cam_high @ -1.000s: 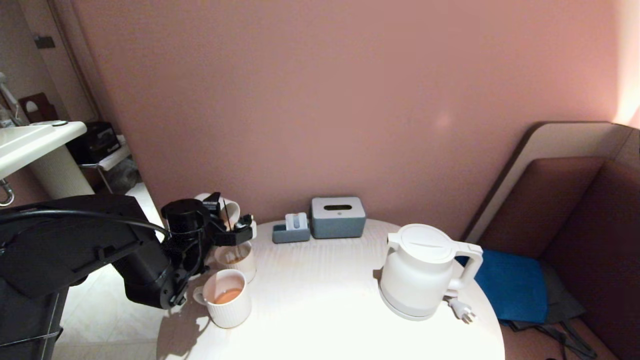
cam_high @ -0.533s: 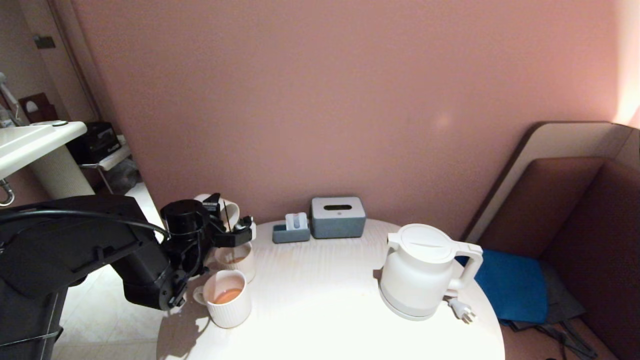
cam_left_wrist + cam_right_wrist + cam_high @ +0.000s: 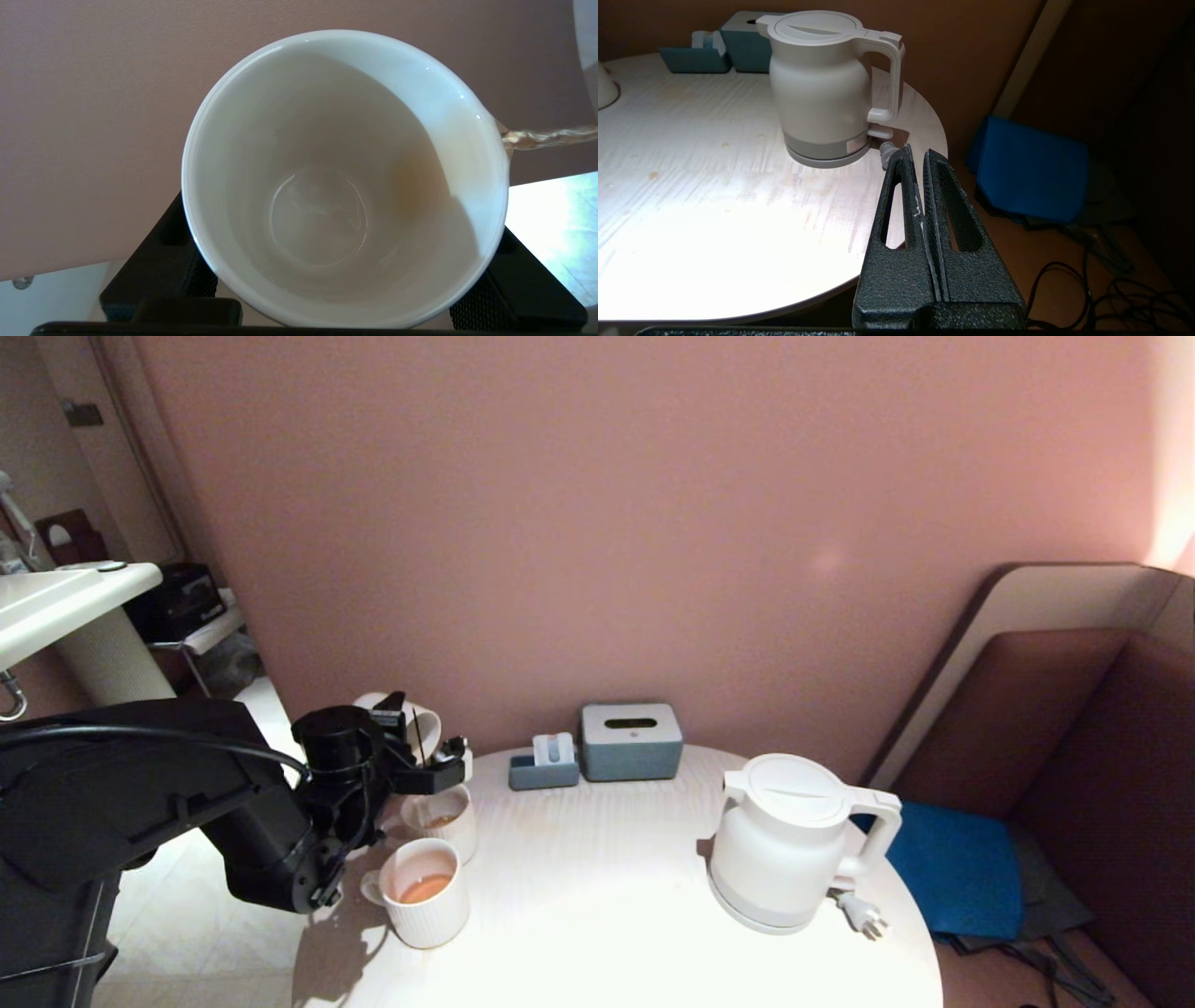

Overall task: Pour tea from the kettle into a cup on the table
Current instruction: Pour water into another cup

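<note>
My left gripper (image 3: 420,739) is shut on the small smooth white cup (image 3: 409,717), held tipped on its side over the table's far left. In the left wrist view the cup (image 3: 336,186) is almost drained and a thin stream of tea (image 3: 546,137) leaves its rim. Below it stands a ribbed mug (image 3: 442,821); a second ribbed mug (image 3: 425,894) in front holds orange-brown tea (image 3: 426,888). The white kettle (image 3: 794,845) stands upright on its base at the table's (image 3: 597,905) right. My right gripper (image 3: 917,151) is shut and empty, just off the table edge near the kettle's (image 3: 822,88) plug.
A grey-blue tissue box (image 3: 631,740) and a small blue holder (image 3: 544,767) sit at the table's back by the pink wall. Small tea drops (image 3: 653,175) dot the tabletop. A blue cushion (image 3: 952,868) and a brown bench are to the right.
My left gripper has shifted slightly to the left with the tipped cup. The kettle, both mugs and the right arm are unchanged.
</note>
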{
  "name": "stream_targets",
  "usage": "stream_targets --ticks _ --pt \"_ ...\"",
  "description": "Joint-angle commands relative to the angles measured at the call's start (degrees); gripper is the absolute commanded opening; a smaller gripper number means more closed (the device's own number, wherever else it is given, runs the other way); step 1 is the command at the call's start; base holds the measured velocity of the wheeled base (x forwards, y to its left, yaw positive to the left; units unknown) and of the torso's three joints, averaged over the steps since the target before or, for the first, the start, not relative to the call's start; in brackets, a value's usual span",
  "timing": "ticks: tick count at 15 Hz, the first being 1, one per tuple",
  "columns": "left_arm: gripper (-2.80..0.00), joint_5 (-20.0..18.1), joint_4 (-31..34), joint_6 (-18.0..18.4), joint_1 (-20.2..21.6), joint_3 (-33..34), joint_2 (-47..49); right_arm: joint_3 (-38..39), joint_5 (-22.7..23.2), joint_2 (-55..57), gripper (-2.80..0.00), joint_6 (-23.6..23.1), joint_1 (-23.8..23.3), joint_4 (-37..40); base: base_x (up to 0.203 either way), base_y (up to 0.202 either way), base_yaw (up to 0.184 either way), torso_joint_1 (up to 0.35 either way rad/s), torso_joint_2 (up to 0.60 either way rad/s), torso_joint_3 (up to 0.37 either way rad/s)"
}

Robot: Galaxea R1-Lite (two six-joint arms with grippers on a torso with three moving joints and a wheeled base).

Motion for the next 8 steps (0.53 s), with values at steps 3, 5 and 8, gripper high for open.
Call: stream_targets --ticks 3,5,8 --pt "-2.80 0.1 -0.6 1.0 0.3 -0.5 -0.1 0.0 0.0 0.1 -2.80 0.0 0.0 0.0 0.000 0.000 0.000 0.000 0.00 0.000" --pt "-2.80 0.1 -1.4 1.5 0.3 -0.5 -0.1 0.0 0.0 0.1 -2.80 0.0 0.0 0.0 0.000 0.000 0.000 0.000 0.00 0.000" --pt "-2.80 0.1 -1.5 1.9 0.4 -0.5 -0.5 0.0 0.0 0.1 -2.80 0.0 0.0 0.0 0.000 0.000 0.000 0.000 0.00 0.000"
